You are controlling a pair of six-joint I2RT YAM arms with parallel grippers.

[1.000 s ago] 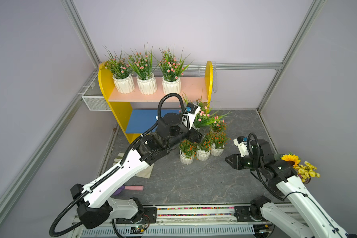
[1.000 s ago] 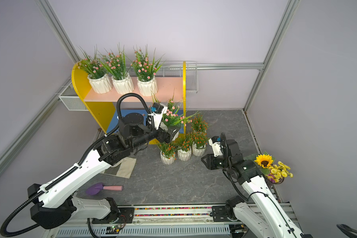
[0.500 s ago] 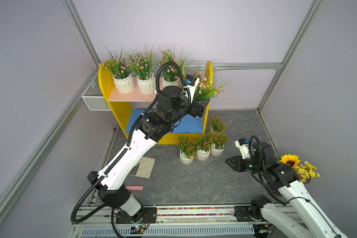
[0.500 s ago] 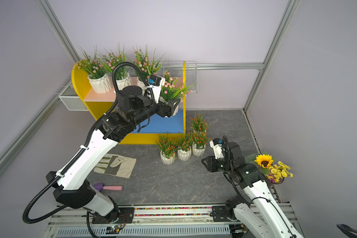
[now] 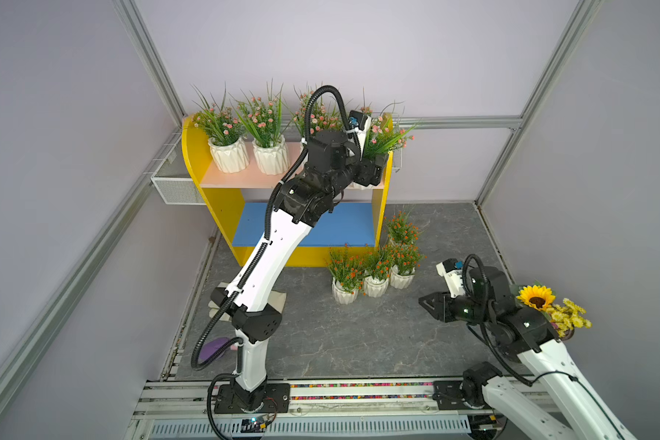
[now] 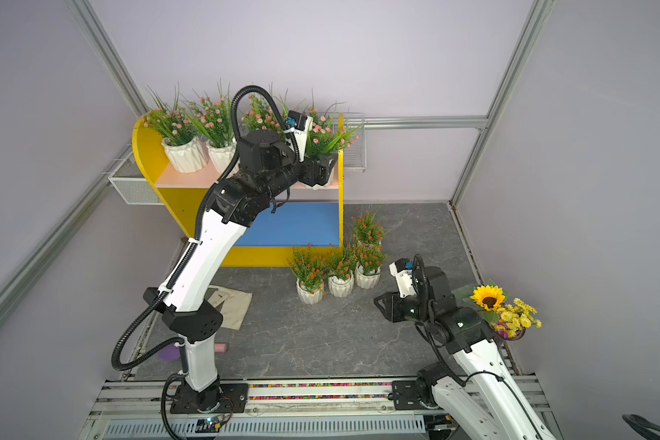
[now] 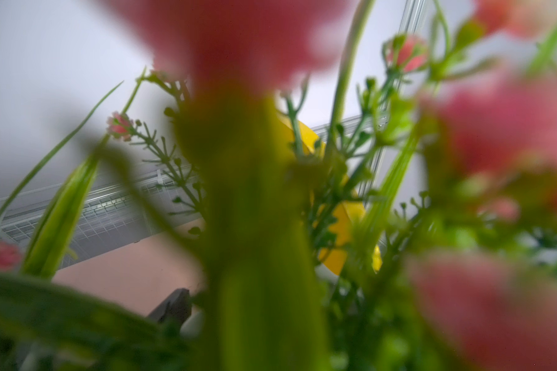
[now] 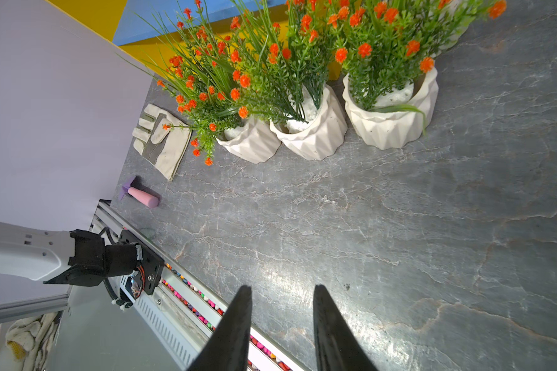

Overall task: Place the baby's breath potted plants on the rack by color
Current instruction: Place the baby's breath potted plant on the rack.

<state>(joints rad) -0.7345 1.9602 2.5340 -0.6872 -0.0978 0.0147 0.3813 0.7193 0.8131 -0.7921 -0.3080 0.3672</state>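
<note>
Holding 4th pink plant (image 5: 387,139) in left end effector (image 5: 370,173), jaws wide around pot, at right end of rack (image 5: 191,152) pink board (image 5: 244,178), upper centre: groups with 3 pink plants (image 5: 267,125). Right end effector (image 8: 282,289) part-open, empty, near 4 orange plants (image 5: 378,263).

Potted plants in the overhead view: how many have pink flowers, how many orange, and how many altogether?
Pink-flowered pots: 4 (three on the rack's upper board, the fourth pink pot in the left gripper at that board's end)
Orange-flowered pots: 4 (all on the grey surface beside the rack)
Total: 8
</note>
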